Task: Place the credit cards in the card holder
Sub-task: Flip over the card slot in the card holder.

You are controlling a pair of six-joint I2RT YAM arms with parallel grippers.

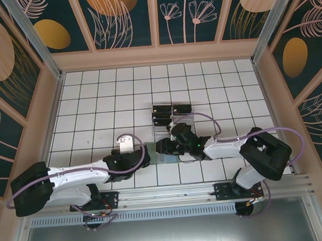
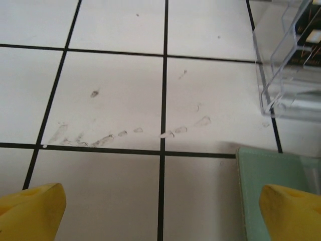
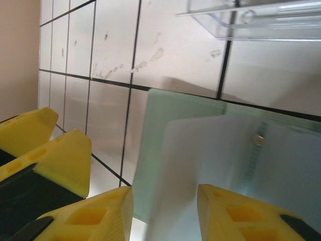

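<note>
— Your right gripper (image 3: 160, 213) sits low over the card holder (image 3: 153, 135), fingers part-way apart with nothing I can see pinched between them. Your left gripper (image 2: 160, 213) is spread wide and empty, one fingertip over the holder's near corner.
— Where are the credit cards (image 1: 163, 110)?
— In the clear stand (image 1: 175, 121), just beyond the holder; you can pick them out as black rectangles. None is in either gripper.
— What can go wrong?
— Both grippers crowd the same spot, so if you move either one sideways the fingers could knock together. The holder lies loose on the smooth table (image 2: 115, 100), so a push from a fingertip would likely slide it rather than open it. The stand is also near enough that a careless reach could tip it.
— Anything you can't tell?
— Whether your right fingers touch the holder or hover. The pale panel on it may be a pocket or a flap; I can't say which, nor where the slot opens. From above, your right arm covers most of the holder. The card count is unclear.
</note>
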